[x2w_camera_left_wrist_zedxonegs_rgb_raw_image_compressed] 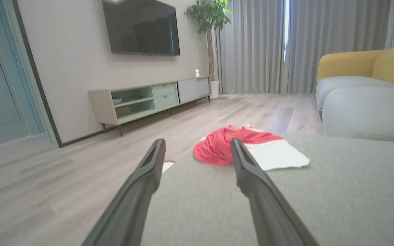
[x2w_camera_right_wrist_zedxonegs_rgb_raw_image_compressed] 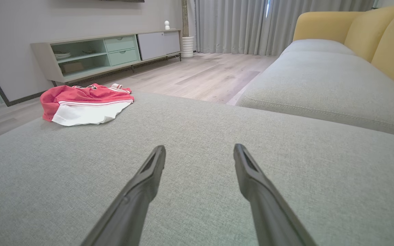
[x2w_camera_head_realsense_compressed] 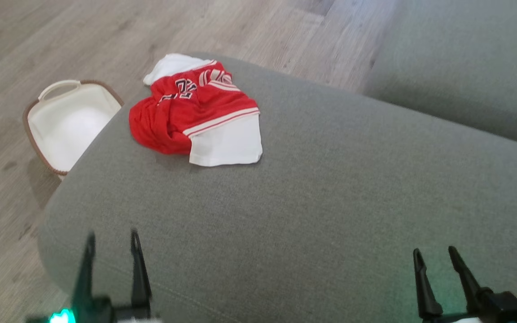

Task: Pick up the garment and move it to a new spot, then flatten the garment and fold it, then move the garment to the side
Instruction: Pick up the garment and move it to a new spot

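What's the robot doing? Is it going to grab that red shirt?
Nothing is being held right now. A crumpled red and white shirt lies untouched near the far left edge of the grey cushion. The robot's left claw and right claw are both open and empty over the near side of the cushion, well short of the shirt. A white basket sits on the floor beside the cushion, close to the shirt.
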